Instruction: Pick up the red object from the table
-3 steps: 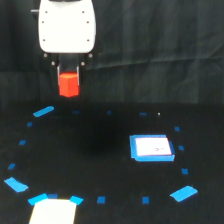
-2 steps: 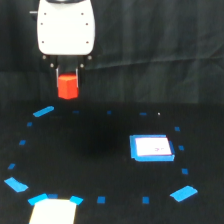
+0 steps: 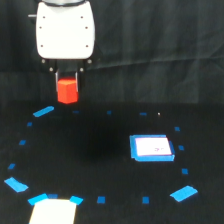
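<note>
Hanging below the white gripper head (image 3: 65, 31), the pincer (image 3: 66, 80) pinches the red object (image 3: 67, 90) at its upper part, one dark finger on each side. The block is raised off the worktop (image 3: 95, 150), at the upper part of the exterior view's left, with only dark backdrop behind it and nothing touching it from below.

On the black surface beneath, small blue tape squares and strips lie in a rough ring. The nearest of them is a small blue square, just below the block and a little toward the exterior view's right. Larger blue pieces lie low at the exterior view's left (image 3: 16, 185) and low at the exterior view's right (image 3: 183, 193).

A flat white square with a blue border (image 3: 152, 148) lies inside the ring toward the exterior view's right, well apart from the block and the pincer. At the bottom edge, toward the exterior view's left, a pale flat piece (image 3: 53, 212) is cut off by the frame, with blue tape at its upper corners.

Nothing stands between the held block and the surface under it.
</note>
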Robot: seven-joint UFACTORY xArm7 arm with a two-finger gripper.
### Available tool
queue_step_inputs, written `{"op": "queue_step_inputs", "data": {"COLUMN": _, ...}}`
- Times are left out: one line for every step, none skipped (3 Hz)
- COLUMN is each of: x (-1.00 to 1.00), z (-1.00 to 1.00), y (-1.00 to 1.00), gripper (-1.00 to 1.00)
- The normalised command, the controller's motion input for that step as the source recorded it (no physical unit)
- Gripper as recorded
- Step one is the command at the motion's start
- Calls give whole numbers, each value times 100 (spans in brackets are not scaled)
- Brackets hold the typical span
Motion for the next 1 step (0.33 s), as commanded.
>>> {"op": "queue_step_inputs", "data": {"x": -19, "z": 85, "y": -28, "gripper": -100}}
